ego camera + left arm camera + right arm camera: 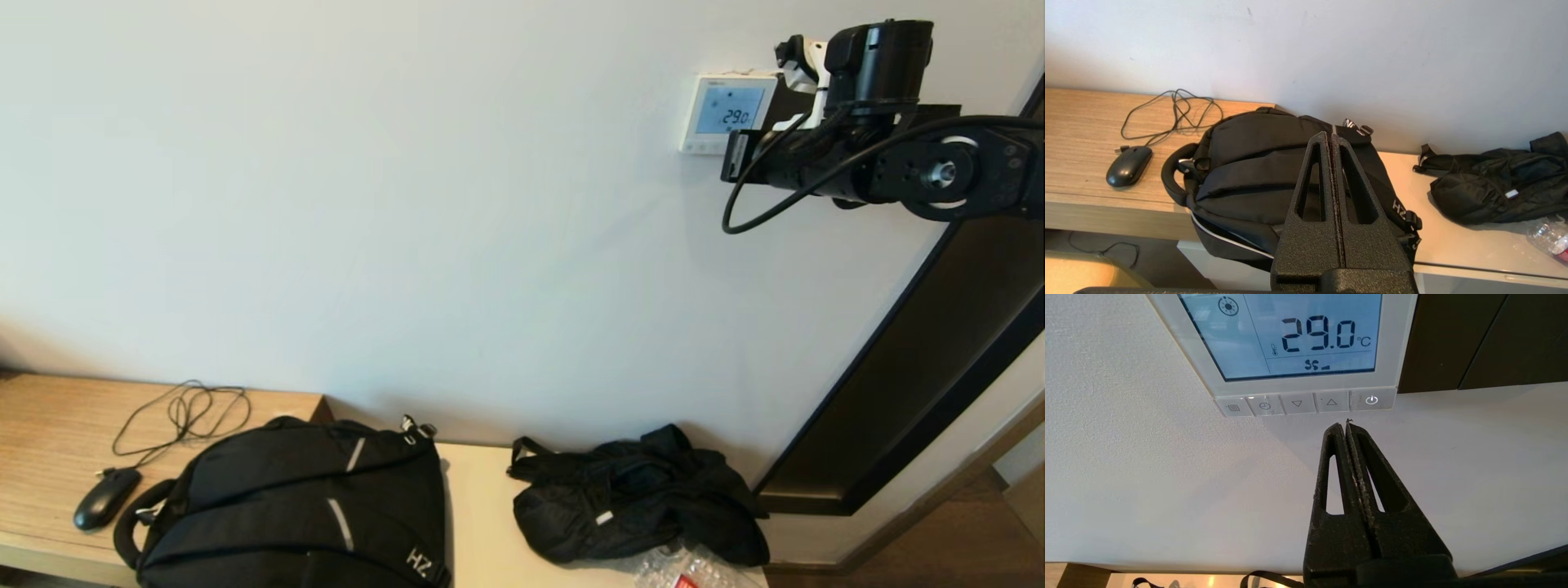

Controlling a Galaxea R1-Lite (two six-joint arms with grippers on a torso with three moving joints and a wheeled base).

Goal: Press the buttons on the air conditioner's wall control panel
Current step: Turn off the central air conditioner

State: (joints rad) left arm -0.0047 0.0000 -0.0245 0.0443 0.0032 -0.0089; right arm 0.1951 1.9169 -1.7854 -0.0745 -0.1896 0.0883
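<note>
We have our right tool (pixel 1346 424) raised to the wall, its two fingers pressed together into one narrow tip with nothing between them, and that tip sits just below the buttons (pixel 1306 403), under the up-arrow key and close beside the power key, though we cannot tell whether it touches the wall. The control panel (pixel 725 114) is fixed high on the white wall, next to a dark brown panel (pixel 1478 339), and its screen (pixel 1294 335) is lit pale blue and reads 29.0 °C. We judge the panel to be stiff, light plastic held firm by the wall, so nothing here is gripped; each key wants a short, square push with the closed tip, placed on the middle of one key only. The keys are small and set edge to edge, so an off-centre push could catch two at once, and a hard shove could crack the plastic or skid off its smooth face. Our left tool (pixel 1330 136), fingers also together and empty, hangs idle over the black backpack (pixel 1274 171) on the bench (pixel 1081 122).
</note>
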